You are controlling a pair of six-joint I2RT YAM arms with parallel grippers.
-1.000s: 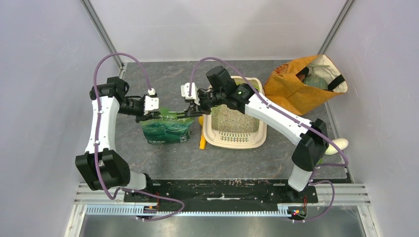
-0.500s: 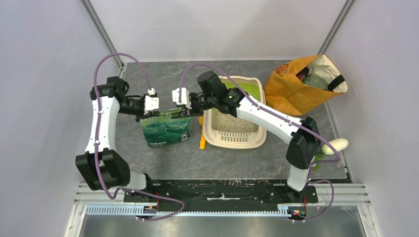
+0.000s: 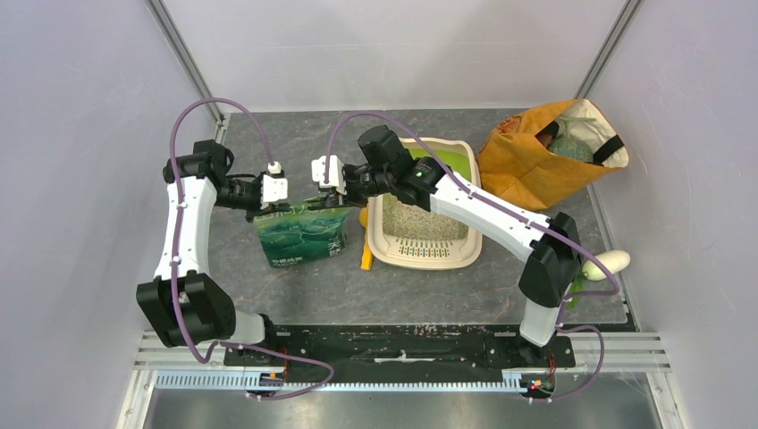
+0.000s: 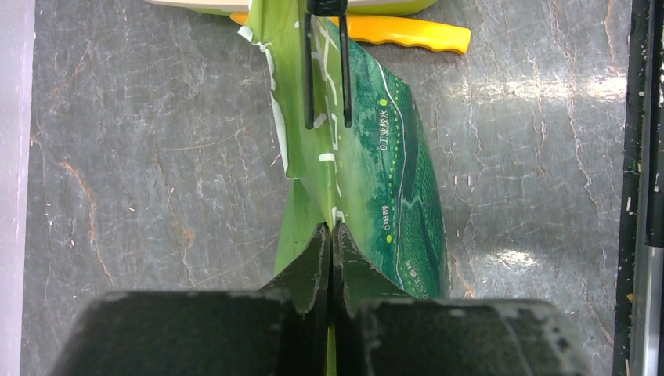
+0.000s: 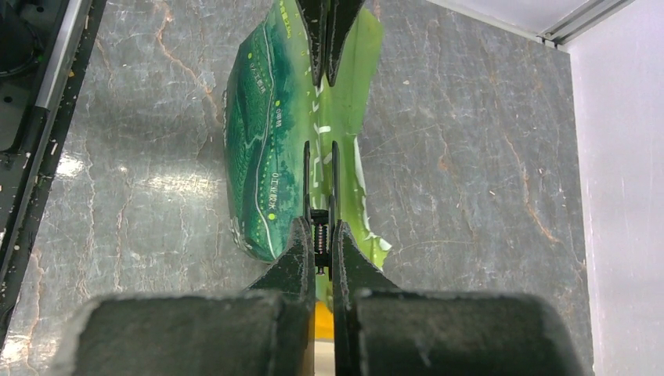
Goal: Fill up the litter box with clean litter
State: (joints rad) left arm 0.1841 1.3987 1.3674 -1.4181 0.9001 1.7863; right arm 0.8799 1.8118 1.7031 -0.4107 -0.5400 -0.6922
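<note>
The left gripper holds one green litter bag (image 3: 300, 237) by its top edge, at 9 o'clock of the litter box (image 3: 427, 264).

Top view: compared with one second ago, the right arm has swung toward 9 o'clock and uncovered the lime-green 12 o'clock end of the box; since half a second ago almost nothing has moved. There is one box, with clean litter (image 3: 420, 220) lying from its middle to the grate at 6 o'clock. One yellow plastic handle (image 3: 366, 256) lies between bag and box, and one orange fabric bag (image 3: 536, 165) stands at 2 o'clock of the box. Left wrist view: the left gripper (image 4: 330, 232) is pressed together on the bag's edge. Right wrist view: the right gripper (image 5: 317, 229) is clamped on a black two-pronged tool over the same edge, with the left one at 12 o'clock.
</note>
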